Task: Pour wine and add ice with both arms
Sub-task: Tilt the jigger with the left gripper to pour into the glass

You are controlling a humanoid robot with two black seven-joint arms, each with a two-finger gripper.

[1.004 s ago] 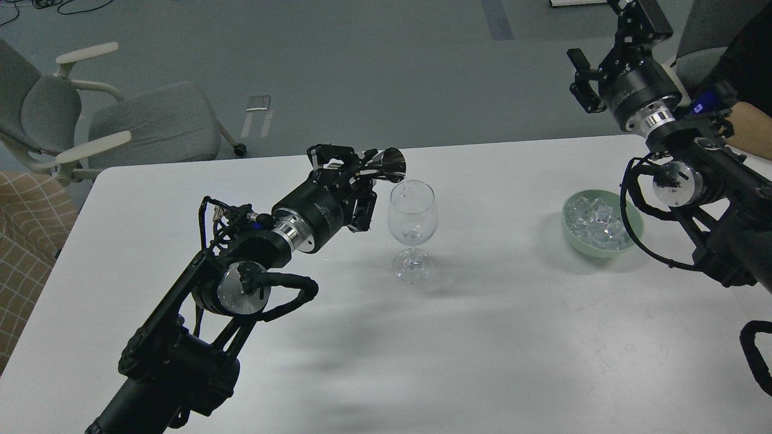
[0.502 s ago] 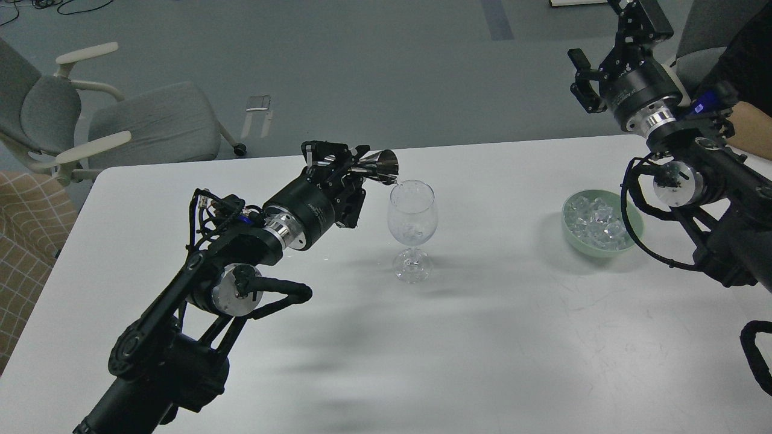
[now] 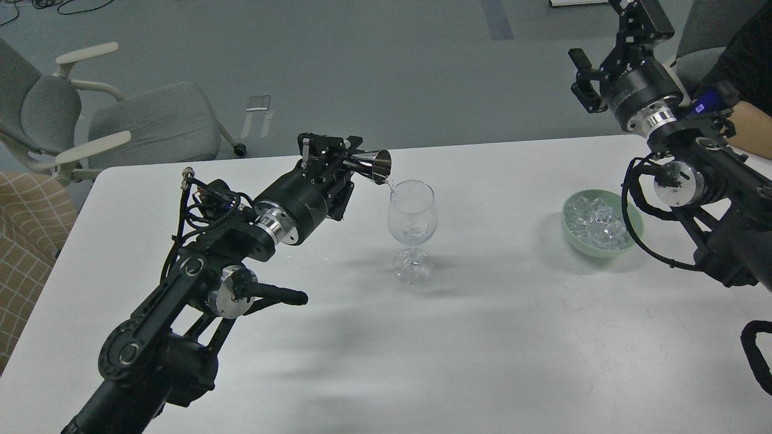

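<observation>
A clear wine glass [image 3: 412, 223] stands upright on the white table [image 3: 482, 337]. My left gripper [image 3: 338, 154] is shut on a small steel measuring cup [image 3: 373, 164], tipped on its side with its mouth just left of the glass rim. A thin clear stream of wine [image 3: 390, 184] runs from the cup's lip into the glass. A pale green bowl [image 3: 627, 239] holds several clear ice cubes [image 3: 597, 222] at the right. My right gripper [image 3: 609, 36] is raised above and behind the bowl, open and empty, partly cut off by the top edge.
A grey office chair stands behind the table's far left edge. A person's arm [image 3: 751, 129] is at the far right edge. A checked cloth [image 3: 24, 241] lies beside the table's left edge.
My left arm has drawn back to the left and up a little, carrying the tipped cup from over the glass rim to just left of it. The right arm has barely moved.
</observation>
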